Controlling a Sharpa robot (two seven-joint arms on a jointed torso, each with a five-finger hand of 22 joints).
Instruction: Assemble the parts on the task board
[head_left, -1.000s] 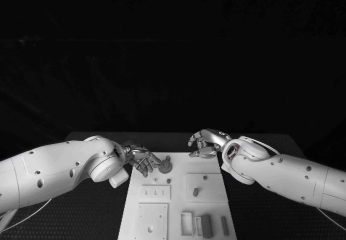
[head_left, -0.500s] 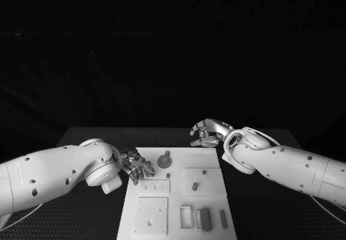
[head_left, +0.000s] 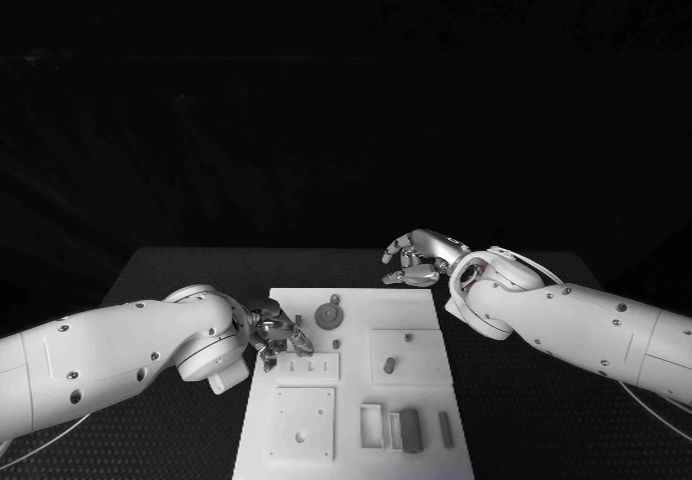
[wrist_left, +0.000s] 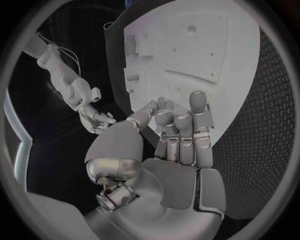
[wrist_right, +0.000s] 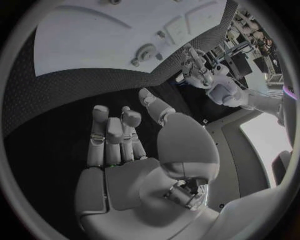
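Note:
The white task board (head_left: 378, 308) lies in the middle of the black table. A grey round gear part (head_left: 329, 318) lies flat on its far left area, with a small peg (head_left: 335, 299) just beyond it. My left hand (head_left: 277, 335) hovers at the board's left edge, beside and nearer than the gear, fingers closed on a small grey peg. In the left wrist view its fingers (wrist_left: 181, 125) hang over the board (wrist_left: 187, 60). My right hand (head_left: 415, 260) floats off the board's far right corner, empty, fingers apart (wrist_right: 112, 135). The gear (wrist_right: 147, 51) also shows in the right wrist view.
A short grey peg (head_left: 389, 366) stands in a square plate on the board's right. Several grey bars (head_left: 408, 428) sit in slots at the near edge. Black matting (head_left: 534, 400) borders the board on both sides.
My left hand has drawn back from the gear toward the board's left edge. The head camera has shifted. My right hand has barely moved.

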